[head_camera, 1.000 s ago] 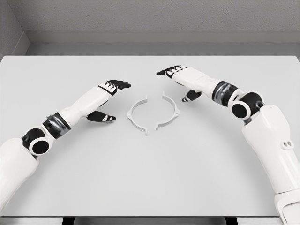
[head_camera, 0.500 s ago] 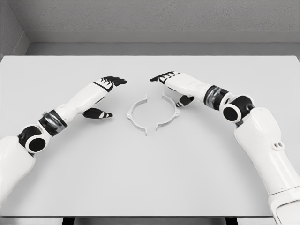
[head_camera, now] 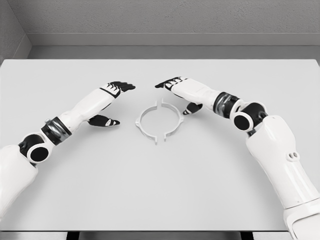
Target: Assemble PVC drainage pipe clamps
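Clamp halves (head_camera: 157, 121), thin, stiff and likely light, lie mid-table nearly closed into a ring, best nudged at the outer curves by the open left hand (head_camera: 114, 96) at nine o'clock and the open right hand (head_camera: 181, 90) at two.

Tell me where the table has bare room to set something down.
The near half of the table, between the two forearms, is bare, and so is the far strip behind both hands. It is crowded mid-table, where the left hand and right hand flank the clamp halves.
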